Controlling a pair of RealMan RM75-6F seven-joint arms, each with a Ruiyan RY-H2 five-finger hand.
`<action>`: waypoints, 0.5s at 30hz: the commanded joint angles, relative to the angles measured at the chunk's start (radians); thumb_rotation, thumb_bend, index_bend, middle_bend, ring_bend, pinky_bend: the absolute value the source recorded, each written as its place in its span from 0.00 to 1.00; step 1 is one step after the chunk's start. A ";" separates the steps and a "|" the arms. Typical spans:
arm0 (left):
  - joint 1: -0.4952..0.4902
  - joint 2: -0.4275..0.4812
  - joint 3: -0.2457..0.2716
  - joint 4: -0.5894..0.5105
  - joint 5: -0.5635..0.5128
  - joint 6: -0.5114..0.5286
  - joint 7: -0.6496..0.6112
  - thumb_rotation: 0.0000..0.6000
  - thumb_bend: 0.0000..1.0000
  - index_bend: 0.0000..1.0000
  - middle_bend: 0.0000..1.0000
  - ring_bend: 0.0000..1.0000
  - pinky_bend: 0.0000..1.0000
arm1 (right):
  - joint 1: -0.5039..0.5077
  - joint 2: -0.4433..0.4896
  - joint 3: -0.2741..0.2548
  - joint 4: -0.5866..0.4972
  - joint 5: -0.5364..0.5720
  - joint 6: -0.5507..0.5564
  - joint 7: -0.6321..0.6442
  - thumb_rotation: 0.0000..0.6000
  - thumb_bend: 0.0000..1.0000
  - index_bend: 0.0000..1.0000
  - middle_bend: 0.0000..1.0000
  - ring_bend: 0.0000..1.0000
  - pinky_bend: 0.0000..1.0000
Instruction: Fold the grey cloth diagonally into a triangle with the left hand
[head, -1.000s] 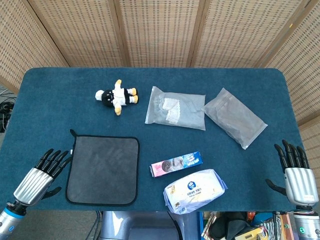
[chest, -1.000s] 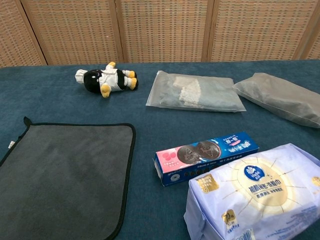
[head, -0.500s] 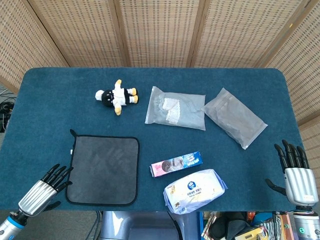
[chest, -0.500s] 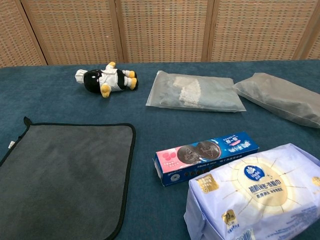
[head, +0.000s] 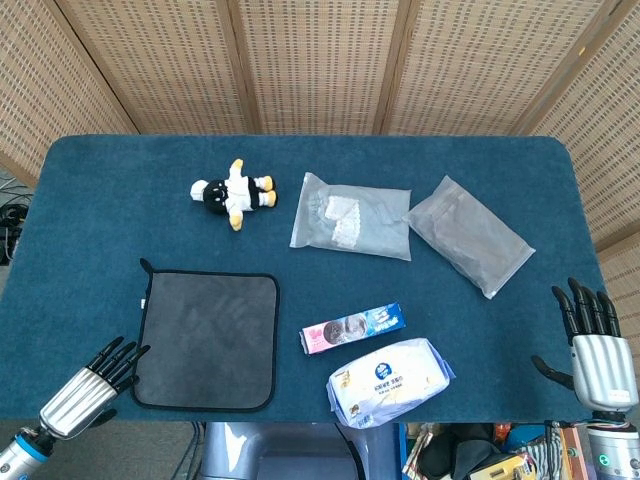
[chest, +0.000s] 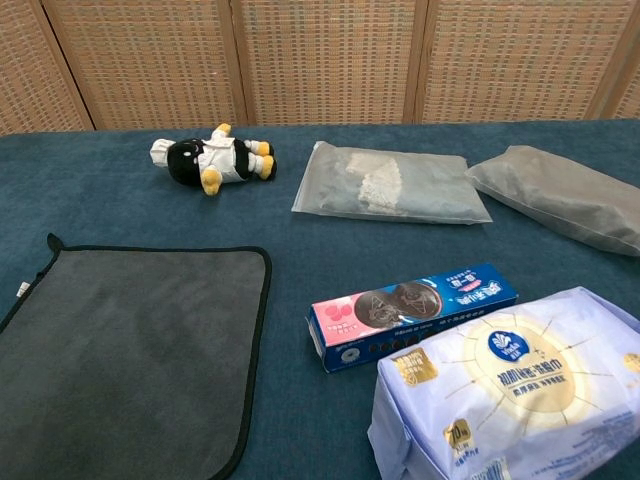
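cloth: square grey cloth with black edging (head: 207, 340), flat and unfolded, sides roughly square to the near table edge, no clear long axis; small loop at its far-left corner.
left hand: silver-and-black left hand (head: 88, 385), just off the cloth's near-left corner, fingers spread, holding nothing.
right hand: silver-and-black right hand (head: 594, 342), far right of the cloth, fingers apart, holding nothing.
surface: dark blue felt-covered table (head: 90, 220).
room: woven rattan screen panels (head: 320, 60) beyond the cloth.
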 joint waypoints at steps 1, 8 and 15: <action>0.002 -0.014 -0.002 0.015 -0.005 0.001 0.004 1.00 0.14 0.39 0.00 0.00 0.00 | -0.001 -0.001 0.000 0.001 -0.001 0.002 0.001 1.00 0.00 0.00 0.00 0.00 0.00; -0.009 -0.039 -0.006 0.052 -0.006 -0.007 0.025 1.00 0.14 0.40 0.00 0.00 0.00 | -0.004 -0.004 0.004 0.001 0.000 0.009 0.004 1.00 0.00 0.00 0.00 0.00 0.00; -0.029 -0.061 -0.006 0.061 -0.006 -0.030 0.032 1.00 0.14 0.43 0.00 0.00 0.00 | -0.006 -0.003 0.006 -0.001 -0.002 0.017 0.011 1.00 0.00 0.00 0.00 0.00 0.00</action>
